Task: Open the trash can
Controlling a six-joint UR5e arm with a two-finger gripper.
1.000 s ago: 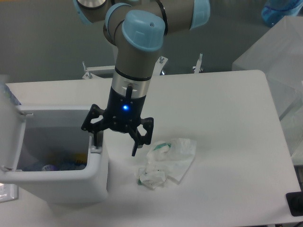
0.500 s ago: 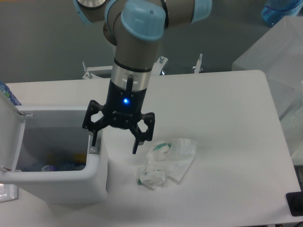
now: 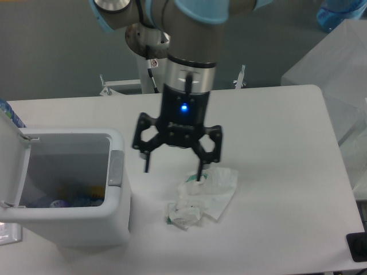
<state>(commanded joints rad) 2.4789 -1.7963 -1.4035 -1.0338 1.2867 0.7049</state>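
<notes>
The white trash can [image 3: 117,212] stands at the table's front left with its lid [image 3: 10,166] swung up and back on the left side. Its inside shows, with coloured rubbish at the bottom. The grey latch [image 3: 116,168] sits on the right rim. My gripper [image 3: 174,169] hangs open to the right of the can, clear of it, fingers pointing down with nothing between them. Its right fingertip is just above the crumpled wrappers.
Crumpled white-and-green wrappers [image 3: 203,195] lie on the table right of the can. A clear plastic sheet [image 3: 338,74] covers something at the far right. A black object [image 3: 358,246] sits at the bottom right corner.
The gripper has moved right, away from the can's right rim and latch, to above the wrappers. The can's lid stays open.
</notes>
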